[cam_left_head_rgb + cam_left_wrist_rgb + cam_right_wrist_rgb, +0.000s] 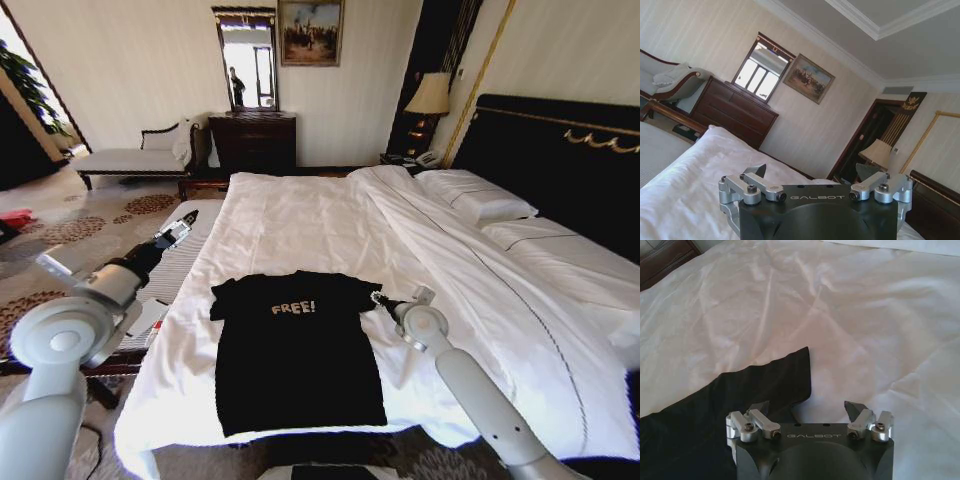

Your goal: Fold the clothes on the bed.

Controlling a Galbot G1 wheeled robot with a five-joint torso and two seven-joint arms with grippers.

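T-shirt [296,350], black with "FREE!" on the chest, lies spread flat near the foot of the bed [330,220], on the white sheet. Your right pincer [382,299] sits low at the shirt's right sleeve [790,375], jaws spread wide with the sleeve's hem between them, nothing gripped. Your left pincer [190,217] is raised off the bed's left side, well apart from the shirt, jaws also wide and empty, pointing toward the dresser [732,112].

T-shirt [296,350] on bed [300,225], near its foot.
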